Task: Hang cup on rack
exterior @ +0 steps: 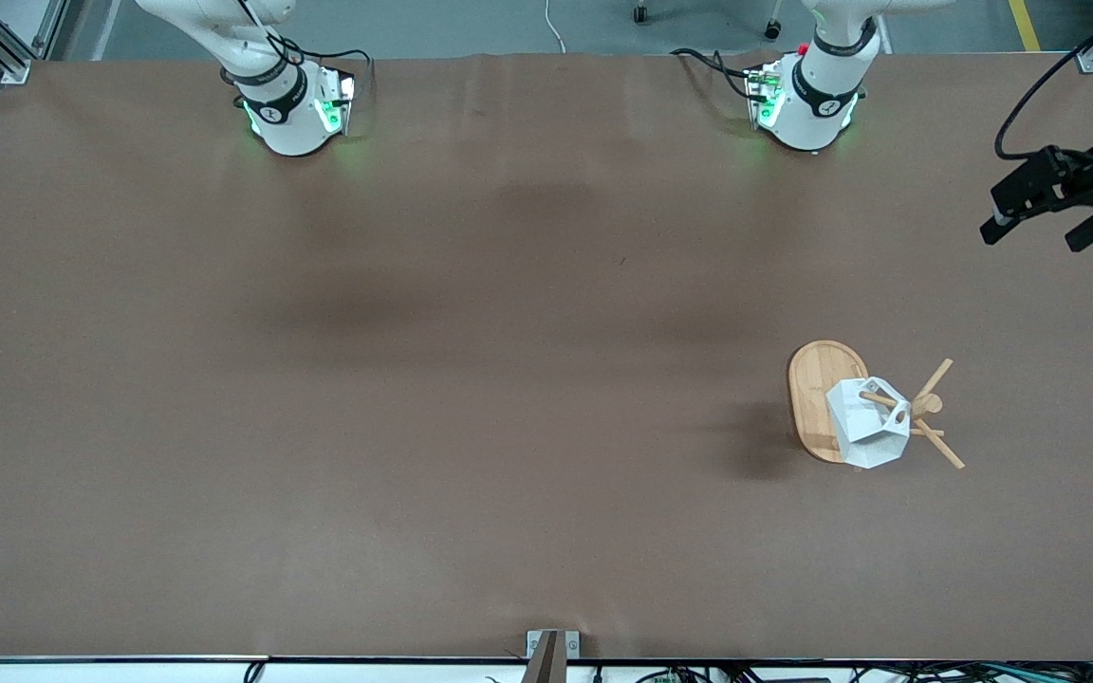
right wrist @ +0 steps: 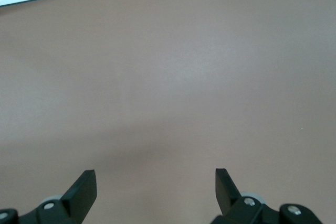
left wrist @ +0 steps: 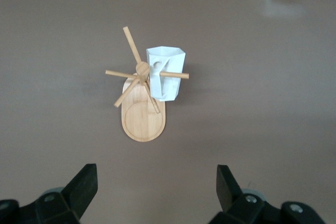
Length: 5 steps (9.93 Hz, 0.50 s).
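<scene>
hanging by its handle tab, cup (exterior: 864, 424) sits on rack (exterior: 817, 398) peg, seemingly; left gripper (exterior: 1045, 220) and right gripper (right wrist: 156, 187) spread, waiting.

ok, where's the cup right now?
The white faceted cup hangs by its handle hole on a peg of the bamboo mug tree, toward the left arm's end of the table; both hands are away from it.

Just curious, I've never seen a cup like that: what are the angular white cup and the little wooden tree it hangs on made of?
The angular white cup looks like matte plastic or unglazed ceramic: flat, dull facets without shine. The wooden tree rack looks like light bamboo or similar pale wood, with a smooth oval base, faint grain and thin pegs.
</scene>
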Motion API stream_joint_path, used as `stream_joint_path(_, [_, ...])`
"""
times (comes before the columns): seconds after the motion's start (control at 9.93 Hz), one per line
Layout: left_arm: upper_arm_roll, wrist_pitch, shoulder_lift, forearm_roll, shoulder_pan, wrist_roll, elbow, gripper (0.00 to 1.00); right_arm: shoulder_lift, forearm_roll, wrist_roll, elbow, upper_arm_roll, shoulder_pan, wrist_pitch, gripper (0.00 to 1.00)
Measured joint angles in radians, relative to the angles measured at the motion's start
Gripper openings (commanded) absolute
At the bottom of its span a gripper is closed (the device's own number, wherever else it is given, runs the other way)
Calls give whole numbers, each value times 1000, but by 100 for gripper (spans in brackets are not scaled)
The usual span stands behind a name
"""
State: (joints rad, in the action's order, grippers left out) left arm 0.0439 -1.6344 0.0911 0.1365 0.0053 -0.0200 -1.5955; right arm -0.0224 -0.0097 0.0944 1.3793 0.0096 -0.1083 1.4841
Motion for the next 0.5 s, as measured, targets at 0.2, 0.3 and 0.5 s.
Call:
stream_joint_path(0.2, [32,41,-6,-53,-6,-57,6,100,-4,1,3,0,-2,-19,-2,100])
stream_joint_path(0.3, [62,55,-9,-91,-7,-74,25,100,-4,2,3,0,-2,-35,-4,100])
stream_joint_path(0.5, [91,96,-28,-105,-9,-87,71,100,-4,2,3,0,-5,-63,-22,100])
